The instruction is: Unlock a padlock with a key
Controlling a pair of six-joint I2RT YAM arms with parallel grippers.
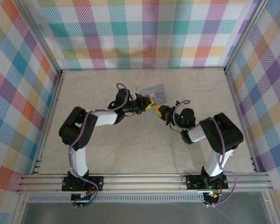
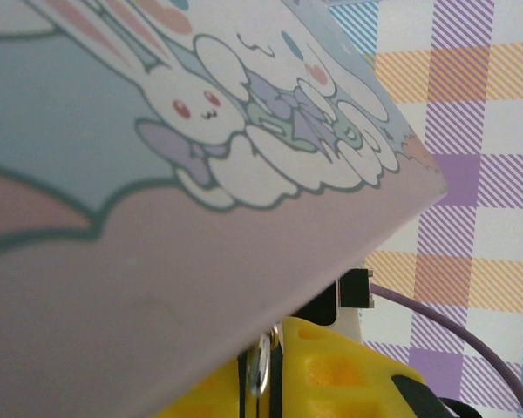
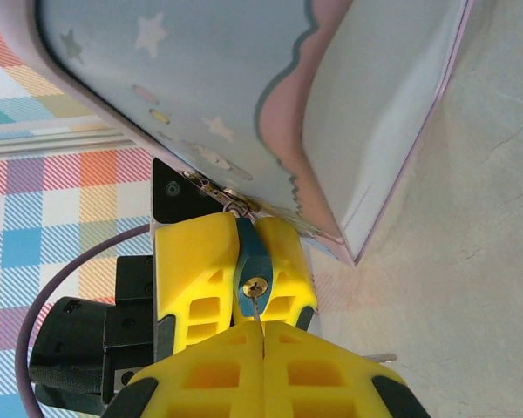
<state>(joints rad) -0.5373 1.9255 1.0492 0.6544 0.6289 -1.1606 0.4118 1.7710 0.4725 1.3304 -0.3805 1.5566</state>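
One padlock (image 3: 251, 259): small, dark blue body, brass keyhole facing the right wrist camera. It sits at the rim of one pale blue tin (image 3: 200, 78), right under a small metal clasp on the tin's edge.

One key (image 3: 261, 312): a thin metal blade with its tip at the keyhole. Can't tell how deep it sits.

Two grippers, two yellow fingers each:
- left gripper (image 1: 148, 103): clamped on the padlock, one finger on each side of the body, nearly closed.
- right gripper (image 3: 262, 341): fingers pressed fully together, with the key blade sticking out of the seam between them, in line with the keyhole.

From above, the two gripper tips are nose to nose, just apart, near the middle of the table (image 1: 130, 154) and toward the back. The tin is just behind the left gripper and is tilted. Can't tell whether it rests on the table or is lifted.

Tin print: white cartoon rabbits (image 2: 192, 100) on one face, stars and a pink scalloped band on the other.

In the left wrist view, one metal ring (image 2: 260, 366) shows between the yellow fingers, below the tin's edge.

Two purple cables, one along each arm. Plaid walls (image 1: 144, 32) stand on three sides.
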